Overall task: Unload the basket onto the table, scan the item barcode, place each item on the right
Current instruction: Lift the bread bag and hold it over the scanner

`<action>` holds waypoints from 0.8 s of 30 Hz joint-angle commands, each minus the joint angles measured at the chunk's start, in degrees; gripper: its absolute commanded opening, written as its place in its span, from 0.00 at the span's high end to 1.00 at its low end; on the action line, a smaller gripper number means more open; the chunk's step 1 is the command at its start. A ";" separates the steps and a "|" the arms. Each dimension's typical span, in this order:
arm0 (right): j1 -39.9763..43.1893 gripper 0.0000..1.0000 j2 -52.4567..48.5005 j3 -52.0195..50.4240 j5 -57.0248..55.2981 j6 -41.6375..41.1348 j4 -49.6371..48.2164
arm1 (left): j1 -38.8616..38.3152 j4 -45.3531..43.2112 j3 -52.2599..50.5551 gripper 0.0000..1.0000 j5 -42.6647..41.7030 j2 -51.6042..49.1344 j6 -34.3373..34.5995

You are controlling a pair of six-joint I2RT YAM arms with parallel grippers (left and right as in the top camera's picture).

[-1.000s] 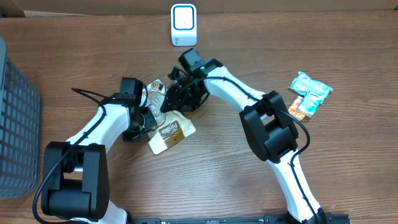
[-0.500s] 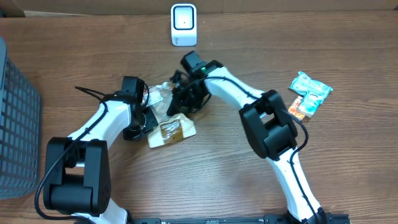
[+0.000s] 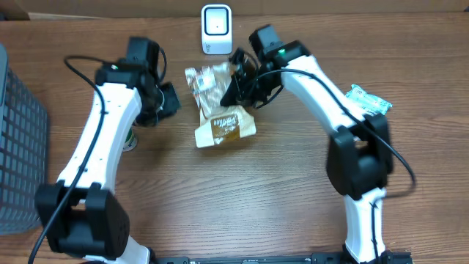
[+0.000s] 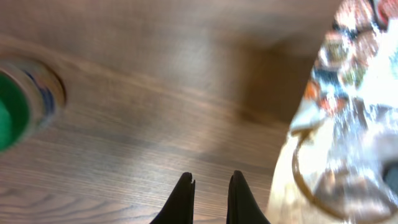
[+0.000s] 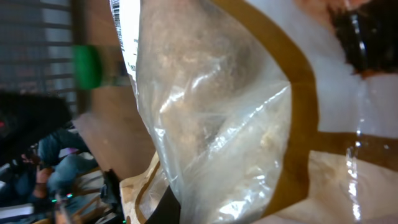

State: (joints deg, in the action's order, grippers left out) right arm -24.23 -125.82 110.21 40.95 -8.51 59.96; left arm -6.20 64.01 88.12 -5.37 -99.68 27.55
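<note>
Overhead: right gripper (image 3: 236,89) apparently clamped on snack bag's (image 3: 223,126) right side.

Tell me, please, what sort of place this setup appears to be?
Probably a mock checkout station in a lab: a white barcode scanner stands at the far edge of the table, the right gripper holds a snack bag near it, and a grey basket sits at the left.
</note>
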 commanded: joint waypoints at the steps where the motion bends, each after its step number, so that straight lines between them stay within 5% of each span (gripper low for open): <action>1: 1.75 0.96 9.44 0.50 -0.94 3.72 0.42 | 1.60 2.93 6.62 0.96 -0.07 2.36 -2.19; 6: 4.26 0.96 18.86 0.50 -1.31 4.52 0.81 | 6.08 4.76 9.44 0.95 -0.24 2.36 0.22; 9: 4.70 0.96 23.39 0.50 -3.93 4.52 1.86 | 8.70 5.05 9.44 0.86 -0.26 2.32 1.66; 17: 4.70 0.96 26.82 0.48 -5.11 4.52 4.02 | 10.43 5.20 9.44 0.04 -0.13 2.32 0.70; 21: 4.48 0.96 26.80 0.48 -8.00 4.15 2.51 | 10.40 5.18 9.44 0.01 -0.07 2.32 0.72; 24: 2.89 0.96 26.56 0.48 -20.04 3.56 -0.42 | 10.40 5.18 9.44 0.01 -0.07 2.32 0.72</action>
State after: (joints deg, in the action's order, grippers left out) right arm -19.77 -99.44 110.24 31.99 -4.51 61.36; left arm 4.38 69.23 96.60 -5.37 -97.82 28.51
